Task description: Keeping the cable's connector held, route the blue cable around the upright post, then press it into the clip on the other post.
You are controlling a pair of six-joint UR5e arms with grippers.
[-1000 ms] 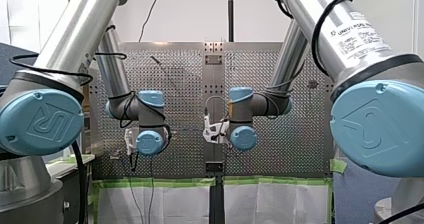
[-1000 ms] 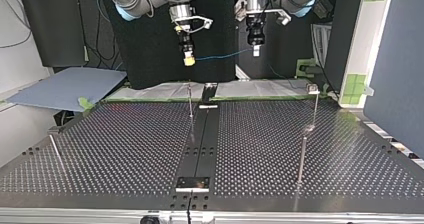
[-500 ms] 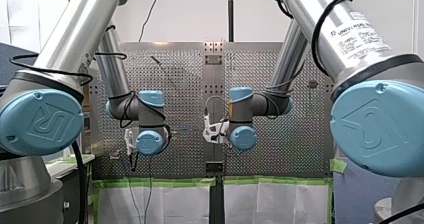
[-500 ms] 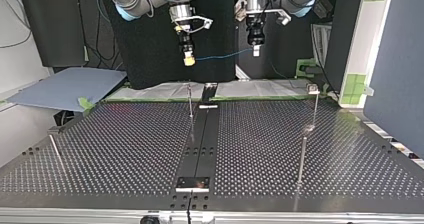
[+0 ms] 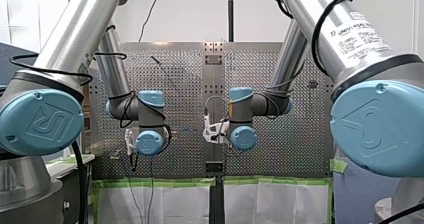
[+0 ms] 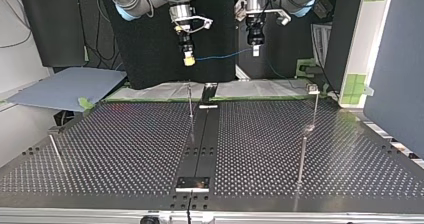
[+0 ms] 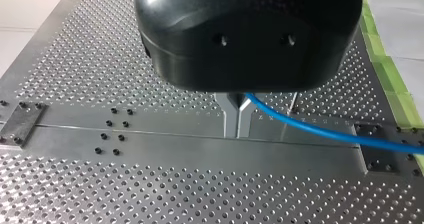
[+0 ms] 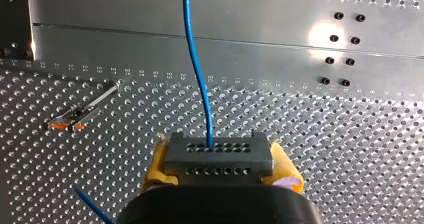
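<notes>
Up over the worktop (image 6: 125,149) edge nearest the arms, both hands are hanging well clear of the surface with the cable (image 6: 225,55) stretching between them, so its long axis is running along that edge. My right hand (image 6: 189,60) is clamping the grey connector (image 8: 218,156) between its yellow pads (image 8: 159,166), and my left hand (image 7: 238,115) is pinching the cable itself between its metal fingers (image 7: 231,116). What the next move is hinging on, I'd say: the thin post (image 6: 190,104) by the centre rail (image 6: 202,144) is standing below the cable and further out from the arms, roughly under my right hand as far as the top view is showing, while the clip (image 6: 313,88) is sitting atop a second post (image 6: 315,109) toward the side edge on my left arm's side. So the cable is needing to drop and swing outward first. Versus a second ago, nothing is looking different: hands and cable are sitting in the same spots.
</notes>
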